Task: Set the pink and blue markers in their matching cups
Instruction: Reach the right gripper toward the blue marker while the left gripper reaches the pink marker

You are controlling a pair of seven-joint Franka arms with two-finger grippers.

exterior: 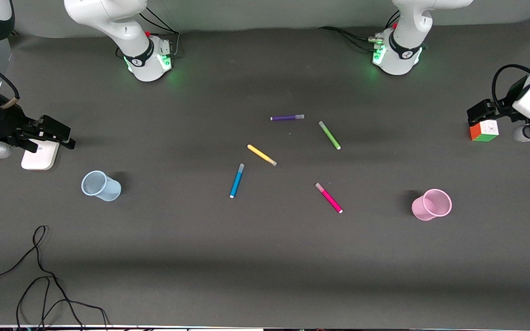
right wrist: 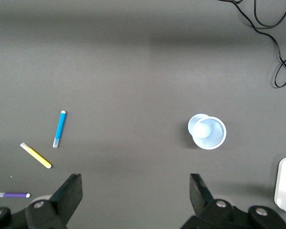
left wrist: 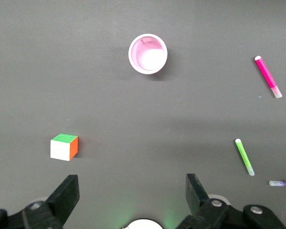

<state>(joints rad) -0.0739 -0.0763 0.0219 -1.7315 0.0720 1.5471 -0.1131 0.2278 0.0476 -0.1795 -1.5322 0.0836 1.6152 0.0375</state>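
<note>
Both grippers hang high with fingers spread and empty: left gripper above the cube, right gripper above a white box. Neither marker is cupped. Blue marker lies mid-frame, pink marker lower down toward the pink cup, blue cup toward the right arm's end; grasp each marker mid-barrel

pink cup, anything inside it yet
Nothing: the pink cup stands upright and the left wrist view looks straight down to its bare bottom. The pink marker lies on the table beside it. No part of the inside is covered.
</note>
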